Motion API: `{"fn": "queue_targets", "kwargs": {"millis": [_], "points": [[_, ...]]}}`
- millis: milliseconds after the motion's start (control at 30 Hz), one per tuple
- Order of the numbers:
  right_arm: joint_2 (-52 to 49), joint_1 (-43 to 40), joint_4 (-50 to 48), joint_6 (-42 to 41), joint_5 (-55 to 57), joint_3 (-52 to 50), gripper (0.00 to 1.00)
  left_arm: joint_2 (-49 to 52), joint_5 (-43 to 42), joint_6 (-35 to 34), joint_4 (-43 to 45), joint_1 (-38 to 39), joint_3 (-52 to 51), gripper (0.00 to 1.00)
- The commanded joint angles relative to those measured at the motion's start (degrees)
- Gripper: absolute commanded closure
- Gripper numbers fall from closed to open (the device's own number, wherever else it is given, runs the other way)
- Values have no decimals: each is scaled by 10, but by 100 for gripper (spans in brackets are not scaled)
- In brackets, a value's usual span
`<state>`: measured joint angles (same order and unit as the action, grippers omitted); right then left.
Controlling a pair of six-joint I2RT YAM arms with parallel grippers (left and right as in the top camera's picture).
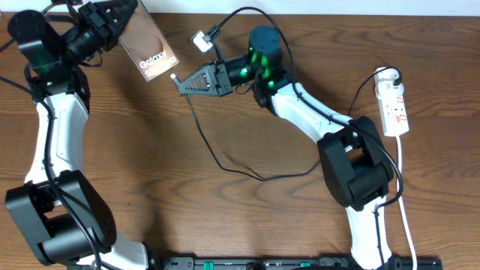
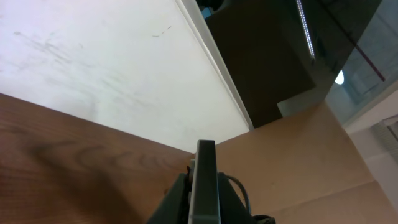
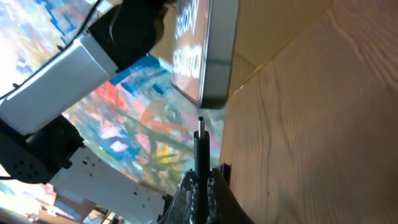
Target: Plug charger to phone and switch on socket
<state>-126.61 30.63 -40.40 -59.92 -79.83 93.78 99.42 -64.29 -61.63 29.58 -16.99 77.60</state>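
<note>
L gripper point(image 1: 124, 16) grips phone point(image 1: 154, 46) up at top left, R gripper point(image 1: 181, 82) pinches charger point(image 3: 200, 149) w/ tip just below phone's end, prob. not touching; socket point(image 1: 394, 105) lies far right on worktop point(image 1: 187, 217).

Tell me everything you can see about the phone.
The phone is a flat rectangular slab with a brownish face, white "Galaxy" lettering and a silvery rounded frame. The left gripper holds it by one end, lifted and tilted above the table. The charger's plug tip points at its lower edge, close but not yet touching.
</note>
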Motion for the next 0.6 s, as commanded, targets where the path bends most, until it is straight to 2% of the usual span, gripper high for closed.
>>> {"fn": "queue_targets", "kwargs": {"millis": [0, 567], "points": [[3, -2, -27, -33, 9, 2, 99, -12, 3, 1, 5, -1, 14, 92], [3, 11, -33, -37, 6, 2, 99, -12, 3, 0, 5, 0, 14, 93]]}}
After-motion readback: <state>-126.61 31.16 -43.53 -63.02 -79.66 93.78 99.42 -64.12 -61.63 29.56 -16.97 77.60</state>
